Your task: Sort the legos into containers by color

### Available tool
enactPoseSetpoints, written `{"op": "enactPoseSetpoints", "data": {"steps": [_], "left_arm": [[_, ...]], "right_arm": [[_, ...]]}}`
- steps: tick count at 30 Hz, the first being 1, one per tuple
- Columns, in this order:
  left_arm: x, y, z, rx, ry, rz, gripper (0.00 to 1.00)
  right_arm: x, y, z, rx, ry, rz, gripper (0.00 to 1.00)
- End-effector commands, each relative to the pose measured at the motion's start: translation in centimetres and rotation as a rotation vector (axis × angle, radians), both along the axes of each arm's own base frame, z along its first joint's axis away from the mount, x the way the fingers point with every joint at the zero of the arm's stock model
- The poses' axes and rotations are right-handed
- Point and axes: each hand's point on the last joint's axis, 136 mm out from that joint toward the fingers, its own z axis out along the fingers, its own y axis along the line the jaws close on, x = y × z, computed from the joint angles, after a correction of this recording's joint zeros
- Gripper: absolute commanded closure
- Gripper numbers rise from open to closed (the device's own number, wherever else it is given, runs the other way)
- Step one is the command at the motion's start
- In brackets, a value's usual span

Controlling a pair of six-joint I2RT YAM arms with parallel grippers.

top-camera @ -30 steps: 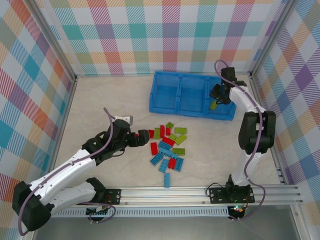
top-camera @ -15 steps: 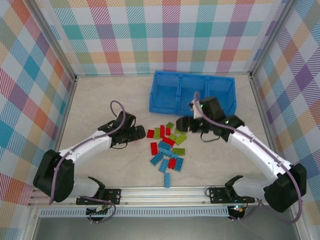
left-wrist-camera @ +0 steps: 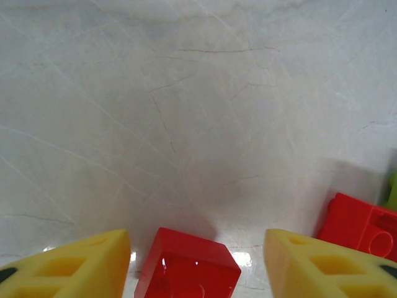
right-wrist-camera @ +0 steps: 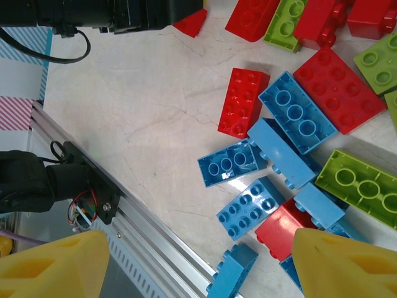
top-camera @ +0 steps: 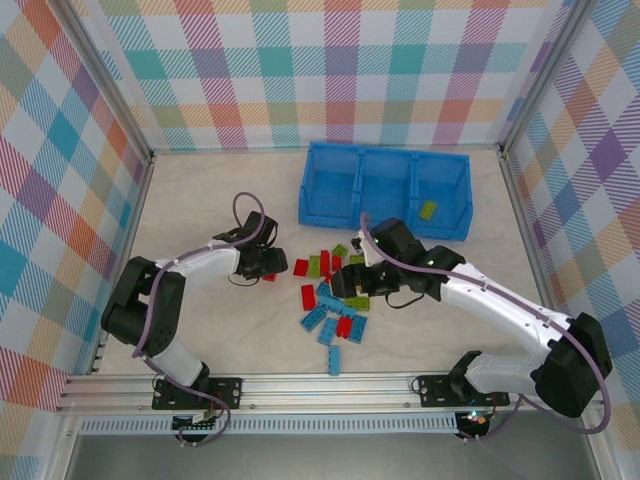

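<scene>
One brick only is sorted so far: a lime green lego point(top-camera: 428, 210) lies in the right compartment of the blue bin tray point(top-camera: 385, 160), well beyond both grippers. The other two compartments appear bare, though the near wall may hide part of their floors.

Roughly twenty legos make up the mixed pile point(top-camera: 338, 300) on the table point(top-camera: 200, 200), in red, light blue and lime green. Judged from this, sorting is at an early stage.

The right gripper point(right-wrist-camera: 198, 248) hangs directly above the pile, fingers spread wide with nothing between them.

The left gripper point(left-wrist-camera: 197, 248) straddles a single red brick point(left-wrist-camera: 183, 270). A gap shows on each side, so the brick is not clamped. A second red brick point(left-wrist-camera: 360, 226) lies just beside the right finger.

No brand, label or writing is legible.
</scene>
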Motion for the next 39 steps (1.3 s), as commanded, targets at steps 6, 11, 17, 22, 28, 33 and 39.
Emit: {"op": "enactPoseSetpoints", "data": {"steps": [6, 11, 17, 22, 28, 33, 39], "left_arm": [[0.4, -0.8, -0.7, -0.046, 0.036, -0.007, 0.47], [0.1, -0.5, -1.1, -0.037, 0.056, 0.001, 0.60], [0.1, -0.5, 0.0, -0.055, 0.028, 0.021, 0.71], [2.7, -2.4, 6.2, -0.165, -0.132, 0.015, 0.74], [8.9, -6.2, 13.2, -0.251, -0.304, -0.033, 0.74], [14.1, -10.3, 16.8, -0.263, -0.404, -0.099, 0.75], [18.4, -14.2, 15.9, -0.208, -0.400, -0.131, 0.72]], "right_arm": [[1.8, 1.4, 1.5, 0.083, -0.084, -0.027, 0.19], [1.8, 1.1, 1.1, 0.079, -0.083, -0.043, 0.18], [1.3, 0.1, 1.6, 0.066, -0.098, -0.055, 0.17], [1.6, -0.4, 3.0, 0.092, -0.143, -0.090, 0.17], [3.4, -2.3, 4.3, 0.106, -0.261, -0.238, 0.14], [3.6, -3.6, 4.6, 0.106, -0.292, -0.295, 0.14], [3.0, -4.7, 3.8, 0.084, -0.274, -0.315, 0.13]]}}
